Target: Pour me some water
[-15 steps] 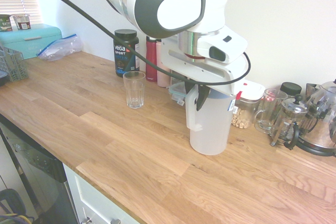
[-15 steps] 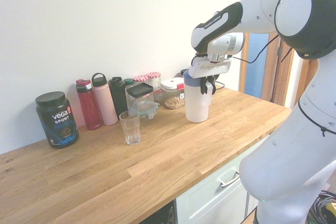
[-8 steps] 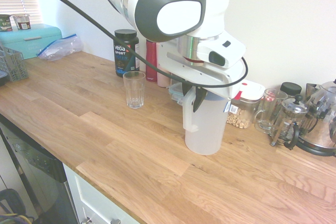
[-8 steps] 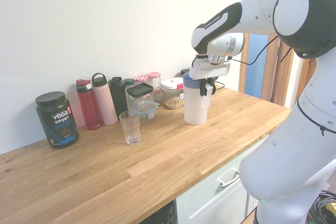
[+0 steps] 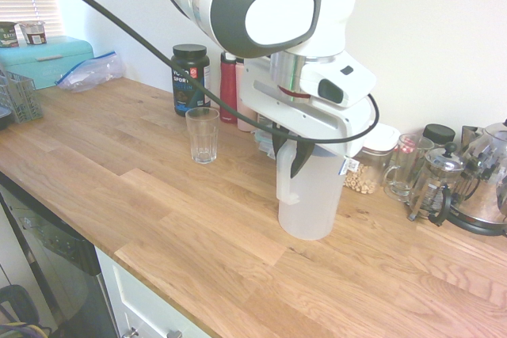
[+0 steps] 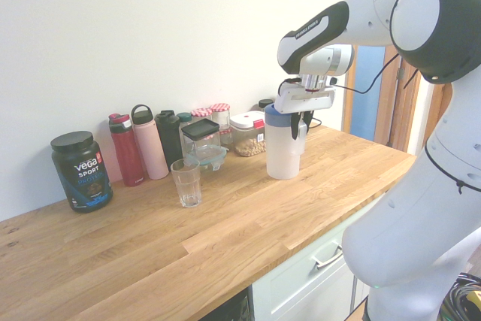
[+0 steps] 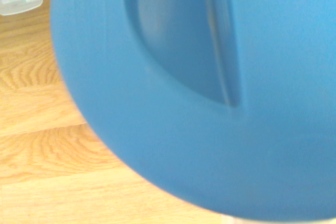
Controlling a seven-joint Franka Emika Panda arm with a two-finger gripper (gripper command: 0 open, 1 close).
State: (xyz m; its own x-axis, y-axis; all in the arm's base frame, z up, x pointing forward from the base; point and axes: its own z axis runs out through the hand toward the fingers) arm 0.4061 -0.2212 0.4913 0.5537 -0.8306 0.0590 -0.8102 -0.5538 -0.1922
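The gripper (image 5: pixel 290 152) grips the handle of the jug (image 5: pixel 307 199), which stands upright on the counter (image 5: pixel 158 219) right of centre. The glass (image 5: pixel 203 135) stands apart, left of the jug. The jug's blue lid (image 7: pixel 210 87) fills the wrist view.

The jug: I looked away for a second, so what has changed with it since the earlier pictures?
The gripper, closed on the handle, has slid the jug a little along the counter, toward its front edge; it remains upright. The glass and the bottles by the wall have not moved.
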